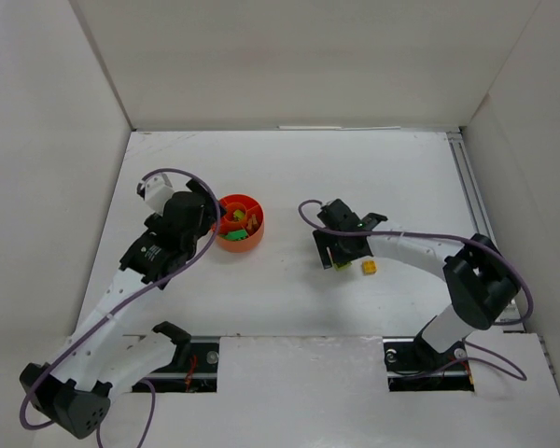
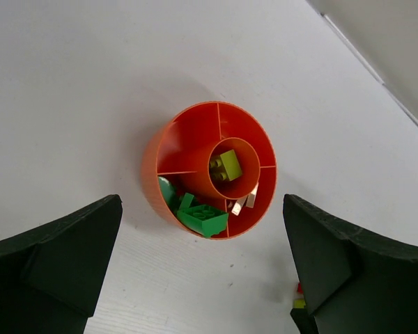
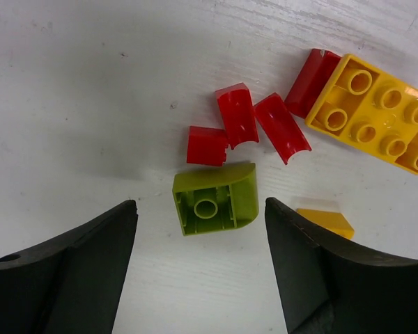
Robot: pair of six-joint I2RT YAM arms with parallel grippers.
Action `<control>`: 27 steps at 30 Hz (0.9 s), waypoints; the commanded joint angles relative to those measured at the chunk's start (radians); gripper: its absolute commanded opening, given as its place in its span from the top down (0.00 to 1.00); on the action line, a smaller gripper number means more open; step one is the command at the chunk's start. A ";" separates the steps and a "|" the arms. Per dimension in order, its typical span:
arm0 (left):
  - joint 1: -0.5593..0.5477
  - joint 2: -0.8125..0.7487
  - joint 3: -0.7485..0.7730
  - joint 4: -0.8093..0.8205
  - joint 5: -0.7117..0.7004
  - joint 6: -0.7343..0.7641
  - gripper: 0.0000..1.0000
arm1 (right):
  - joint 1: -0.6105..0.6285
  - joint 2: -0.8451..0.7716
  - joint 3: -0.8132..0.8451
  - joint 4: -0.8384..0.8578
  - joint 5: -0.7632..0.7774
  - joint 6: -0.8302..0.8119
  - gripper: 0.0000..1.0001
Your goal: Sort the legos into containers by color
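Red bricks (image 3: pixel 237 115) and a yellow plate (image 3: pixel 380 111) are being found crowded beside a loose lime brick (image 3: pixel 214 198), which is being straddled, untouched, by the wide right pincer (image 3: pixel 200 205). Left on the tabletop (image 1: pixel 401 187), the orange bowl (image 2: pixel 153 163) is being overhung by the wide left pincer (image 2: pixel 200 209), with green bricks (image 2: pixel 203 217) in an outer compartment and a lime block (image 2: pixel 226 165) at centre. A yellow piece (image 3: pixel 325 221) is being half hidden behind the right pincer.

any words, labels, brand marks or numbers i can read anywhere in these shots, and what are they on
None: no text can be read in any view.
The orange bowl, lime brick, red bricks and yellow plate show no print. The plate's studs look like plain rings, and any embossing there is too small to tell.
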 commanded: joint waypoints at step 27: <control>0.001 -0.053 -0.007 -0.069 -0.023 -0.069 0.00 | 0.130 -0.006 0.272 0.117 -0.108 -0.221 0.69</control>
